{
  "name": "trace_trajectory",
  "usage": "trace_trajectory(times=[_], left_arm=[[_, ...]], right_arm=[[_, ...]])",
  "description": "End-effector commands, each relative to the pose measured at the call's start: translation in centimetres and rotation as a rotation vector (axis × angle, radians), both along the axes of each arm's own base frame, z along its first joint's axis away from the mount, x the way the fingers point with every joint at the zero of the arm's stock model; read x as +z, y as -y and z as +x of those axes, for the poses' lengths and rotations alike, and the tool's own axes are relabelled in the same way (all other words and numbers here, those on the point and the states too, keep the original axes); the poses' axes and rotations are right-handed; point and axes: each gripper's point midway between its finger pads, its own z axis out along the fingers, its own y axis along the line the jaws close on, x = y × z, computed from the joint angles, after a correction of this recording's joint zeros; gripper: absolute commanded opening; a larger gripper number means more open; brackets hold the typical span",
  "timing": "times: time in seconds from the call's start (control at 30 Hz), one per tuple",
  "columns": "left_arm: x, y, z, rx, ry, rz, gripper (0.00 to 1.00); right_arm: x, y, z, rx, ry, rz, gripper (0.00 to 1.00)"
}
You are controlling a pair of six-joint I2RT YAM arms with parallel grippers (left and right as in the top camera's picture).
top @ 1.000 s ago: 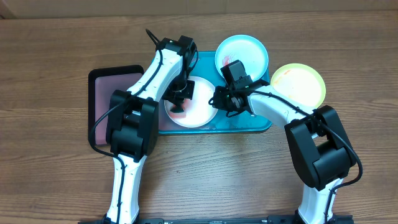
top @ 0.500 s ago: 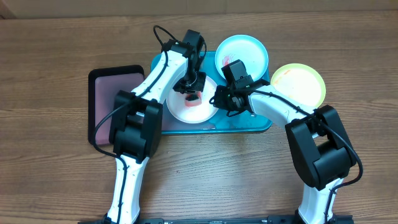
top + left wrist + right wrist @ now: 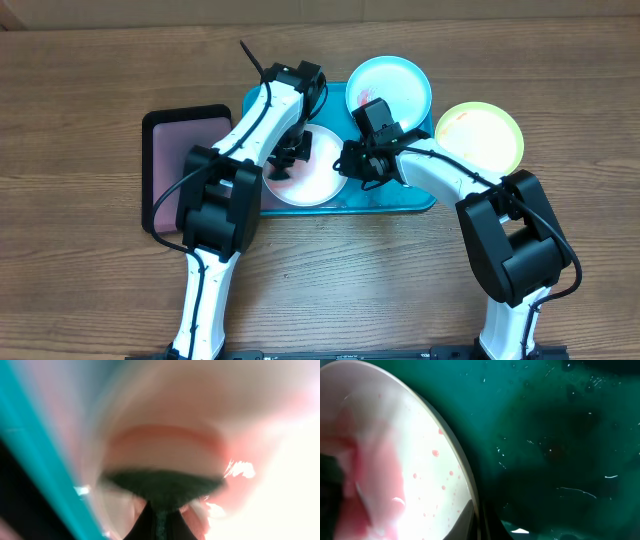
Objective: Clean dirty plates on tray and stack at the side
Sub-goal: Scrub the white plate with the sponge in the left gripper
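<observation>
Left claw (image 3: 286, 164) is clamping a sponge (image 3: 165, 457), scrubbing white plate (image 3: 320, 182); right claw (image 3: 352, 160) is pinching its rim; hard scrubbing risking plate slipping free, skidding across tray (image 3: 400, 196).

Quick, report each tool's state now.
Left tool: closed on a pinkish sponge, blurred, over the white plate.
Right tool: closed on the white plate's rim.

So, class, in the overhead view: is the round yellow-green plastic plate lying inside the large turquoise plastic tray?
No, the yellow-green plate rests on the wooden table, just outside the right rim of the turquoise tray.
</observation>
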Motion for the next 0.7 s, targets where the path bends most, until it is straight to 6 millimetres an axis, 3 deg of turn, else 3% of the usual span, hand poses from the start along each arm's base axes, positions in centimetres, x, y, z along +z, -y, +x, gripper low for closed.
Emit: trace_trajectory(times=[0.0,0.2,0.33,0.43,0.53,0.57,0.67], left_arm=[[-0.7,7.0,-3.3,-0.257,-0.188,-0.431,0.04],[-0.8,10.8,-1.4,-0.301,-0.077,-0.532,0.04],[-1.5,10.3,1.2,-0.229,0.04,-0.43,0.04],[-2.3,7.4,3.2,-0.099,0.131,-0.239,0.04],[-1.9,1.9,4.6,0.063,0.235,0.036,0.04],[-1.2,-0.8,4.9,0.136,0.279,0.158,0.04],[0.1,-5.1,4.3,0.248,0.306,0.333,0.04]], right_arm=[[-0.1,0.3,0.3,-0.01,-0.003,0.003,0.04],[0.0,-0.2,0.0,0.007,-0.02,0.034,0.04],[0.0,-0.3,-0.1,0.008,-0.024,0.035,0.04],[0.0,-0.2,-0.2,0.008,-0.027,0.034,0.04],[0.0,-0.2,-0.2,0.011,-0.025,0.032,0.04],[0.0,-0.2,-0.2,0.011,-0.025,0.032,0.04],[0.0,-0.2,-0.2,0.011,-0.024,0.032,0.04]])
